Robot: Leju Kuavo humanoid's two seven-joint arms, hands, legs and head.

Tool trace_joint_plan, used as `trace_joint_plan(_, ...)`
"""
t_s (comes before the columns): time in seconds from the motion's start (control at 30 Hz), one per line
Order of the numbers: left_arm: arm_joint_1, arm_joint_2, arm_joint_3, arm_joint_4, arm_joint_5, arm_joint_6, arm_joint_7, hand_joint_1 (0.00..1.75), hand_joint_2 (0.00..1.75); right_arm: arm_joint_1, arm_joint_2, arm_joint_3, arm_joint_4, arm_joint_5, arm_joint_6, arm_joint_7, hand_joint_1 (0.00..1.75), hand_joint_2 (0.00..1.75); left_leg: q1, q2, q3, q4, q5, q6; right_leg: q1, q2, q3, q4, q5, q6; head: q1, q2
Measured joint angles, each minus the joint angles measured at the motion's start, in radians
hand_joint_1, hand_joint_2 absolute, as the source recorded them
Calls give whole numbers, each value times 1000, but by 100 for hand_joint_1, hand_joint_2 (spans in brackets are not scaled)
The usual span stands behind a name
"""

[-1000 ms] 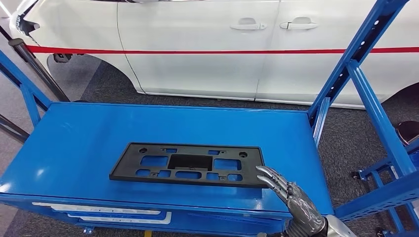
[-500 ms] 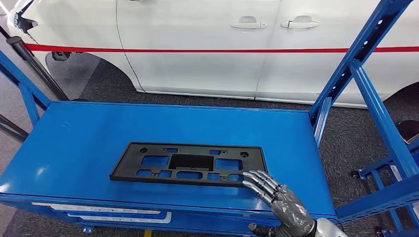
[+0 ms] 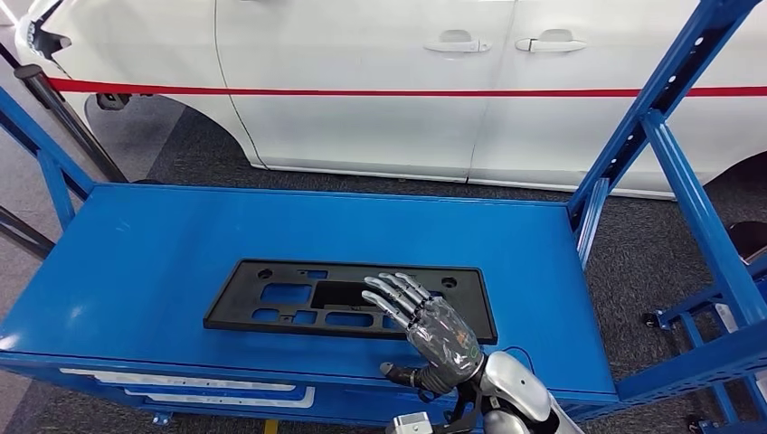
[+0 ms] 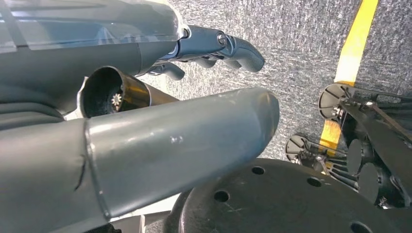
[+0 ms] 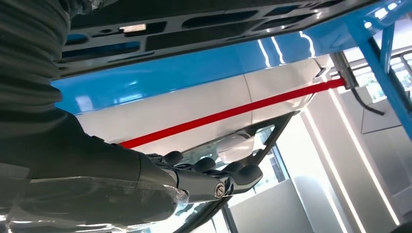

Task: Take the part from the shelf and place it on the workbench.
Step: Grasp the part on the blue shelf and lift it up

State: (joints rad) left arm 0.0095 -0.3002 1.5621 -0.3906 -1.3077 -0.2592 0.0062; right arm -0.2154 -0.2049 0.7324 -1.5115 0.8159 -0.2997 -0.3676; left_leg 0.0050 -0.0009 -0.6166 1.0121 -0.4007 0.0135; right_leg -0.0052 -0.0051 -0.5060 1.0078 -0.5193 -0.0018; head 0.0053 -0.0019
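Under open right hand (image 3: 434,325), black part (image 3: 289,294)

Right hand (image 3: 434,327): silver-grey metal fingers, clear glossy film over its back, dark thumb. Forearm (image 3: 511,380): rounded silver shell, thin black cable beside the wrist. Left hand (image 4: 145,121): thick grey thumb, darker fingers.

Right robot hand (image 3: 432,327) raised, fingers spread, holding nothing.
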Motion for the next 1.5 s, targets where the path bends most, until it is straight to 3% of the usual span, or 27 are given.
trace_joint_plan(0.17, 0, 0, 0, 0, -3, 0, 0, 0, 0, -21, 12, 28, 27, -3, -2, 5, 0, 175, -1, -1, -1, 0, 0, 0, 0, 0, -1, 0, 0, 0, 0, 0)
trace_joint_plan(0.57, -1, 0, 0, 0, -8, 1, 0, 0, 0, -99, 101, 80, 114, -16, 24, 27, 0, 175, 0, -1, -2, 1, 0, 0, 0, 0, -1, 0, 0, 0, 0, 0)
trace_joint_plan(0.9, 0, 1, 0, 0, -14, -3, 0, 0, 0, -154, 109, 128, 181, 20, 84, 78, 0, 175, 0, -1, -2, 1, 0, 0, 0, 0, -1, 0, 0, 1, 0, 0)
trace_joint_plan(1.5, 0, 4, 0, 0, -18, -7, 0, 0, 0, -188, 132, 173, 279, 44, 83, 97, 0, 175, 0, -1, -2, 1, 0, 0, 0, 0, -1, 0, 0, 1, 0, 0)
